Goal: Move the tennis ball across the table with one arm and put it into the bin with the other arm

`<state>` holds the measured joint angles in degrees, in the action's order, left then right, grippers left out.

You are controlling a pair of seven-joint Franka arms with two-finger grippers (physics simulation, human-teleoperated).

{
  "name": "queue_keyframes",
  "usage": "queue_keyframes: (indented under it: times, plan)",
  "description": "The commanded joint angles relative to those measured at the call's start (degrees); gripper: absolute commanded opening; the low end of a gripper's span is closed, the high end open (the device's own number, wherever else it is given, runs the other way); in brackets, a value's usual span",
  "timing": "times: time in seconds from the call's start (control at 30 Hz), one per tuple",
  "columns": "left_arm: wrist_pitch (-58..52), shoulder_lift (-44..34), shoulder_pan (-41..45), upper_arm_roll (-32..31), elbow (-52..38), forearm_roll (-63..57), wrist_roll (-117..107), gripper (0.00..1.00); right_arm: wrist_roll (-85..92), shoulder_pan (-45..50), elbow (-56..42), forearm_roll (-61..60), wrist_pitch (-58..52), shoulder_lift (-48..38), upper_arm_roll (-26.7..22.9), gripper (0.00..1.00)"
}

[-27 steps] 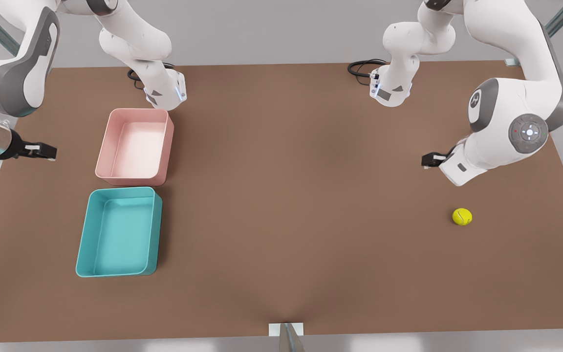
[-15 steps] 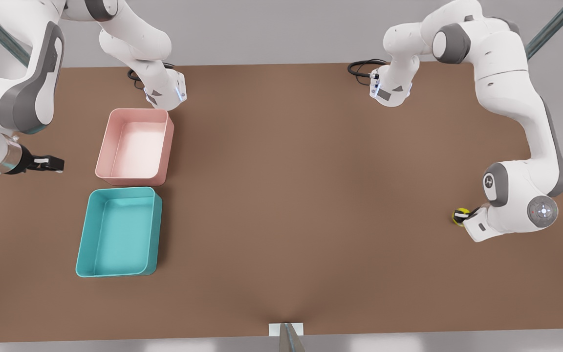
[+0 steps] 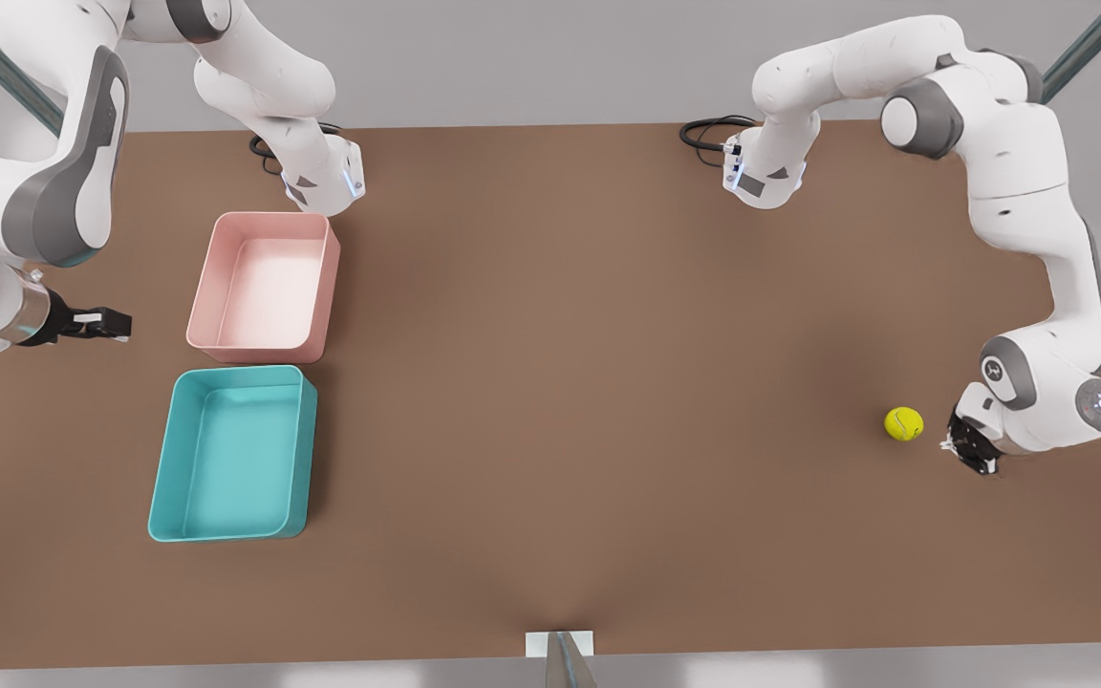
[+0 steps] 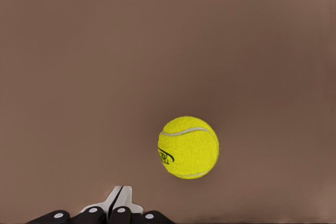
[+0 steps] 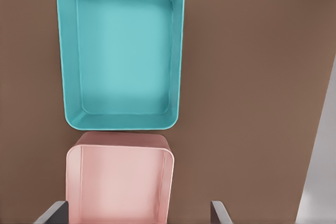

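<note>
Hovering at the front view's left edge, the right gripper sits beside the pink tray, its fingers spread wide in its wrist view. Just in front of the pink tray, nearly touching it, lies the bin, with nothing in it. A broad stretch of bare table separates the trays from the tennis ball, which rests on the tabletop near the front view's right edge. Just beside the ball, apart from it, is the left gripper, low over the table, its fingers pressed together. Black cables coil at the far table edge by the arm bases
</note>
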<state>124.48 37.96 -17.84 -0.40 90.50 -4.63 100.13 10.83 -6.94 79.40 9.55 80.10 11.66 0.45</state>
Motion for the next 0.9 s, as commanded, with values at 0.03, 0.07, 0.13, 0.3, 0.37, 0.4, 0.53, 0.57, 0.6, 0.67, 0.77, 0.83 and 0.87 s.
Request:
queue_keyframes:
  times: [0.03, 0.07, 0.13, 0.3, 0.37, 0.4, 0.53, 0.57, 0.6, 0.67, 0.77, 0.83, 0.87]
  plan:
    - [5.5, -2.9, -0.5, 0.4, 4.4, -7.4, 39.9, 0.21, 1.0, 0.0, 0.1, -0.1, -0.1, -0.1, 0.0, 1.00]
    - [5.5, -2.9, -1.1, 0.4, 4.5, -7.4, 36.4, 0.21, 1.1, 0.0, 0.1, -0.1, -0.1, -0.1, 0.0, 1.00]
    - [11.8, -2.9, -2.0, 0.4, 7.0, -6.6, 22.7, 0.21, 1.1, 0.0, 0.0, -0.1, -0.3, 0.7, 0.0, 1.00]
    - [20.3, -1.3, -2.5, 0.5, 11.9, -6.5, 14.8, 0.21, 1.4, 0.0, 0.0, -0.1, -0.6, 0.8, 0.0, 1.00]
    - [20.5, -0.5, -2.5, 0.4, 12.2, -6.3, 9.0, 0.21, 1.4, 0.0, 0.0, -0.1, -0.6, 0.9, 0.0, 1.00]
    - [20.6, -0.3, -2.4, 0.4, 12.4, -5.8, 6.7, 0.21, 1.4, 0.0, 0.0, -0.1, -0.6, 0.9, 0.0, 1.00]
    - [20.2, -0.3, -2.5, 0.4, 14.2, -5.7, 6.7, 0.21, 1.4, 0.0, 0.0, -0.1, -0.6, 1.0, 0.0, 1.00]
    - [20.2, 0.1, -2.5, 0.4, 14.6, -5.8, 6.9, 0.21, 1.4, 0.0, 0.0, -0.1, -0.6, 1.0, 0.0, 1.00]
    - [20.0, 0.1, -2.5, 0.5, 14.7, -5.8, 6.8, 0.21, 1.4, 0.0, 0.0, -0.1, -0.6, 1.0, 0.0, 1.00]
    - [19.9, -0.1, -2.0, 0.4, 14.8, -5.7, 4.8, 0.21, 1.4, 0.0, 0.0, -0.1, -0.6, 1.0, 0.0, 1.00]
    - [19.9, -0.1, -1.9, 0.4, 14.7, -5.7, 4.7, 0.21, 1.4, 0.0, 0.0, -0.1, -0.6, 1.0, 0.0, 1.00]
    - [19.9, -0.2, -1.1, 0.4, 14.7, -5.7, 3.0, 0.21, 1.4, 0.0, 0.0, -0.1, -0.6, 1.0, 0.0, 1.00]
    - [18.9, -0.6, -0.4, 0.4, 14.7, -5.7, 0.7, 0.21, 1.4, 0.0, 0.0, -0.1, -0.6, 1.0, 0.0, 1.00]
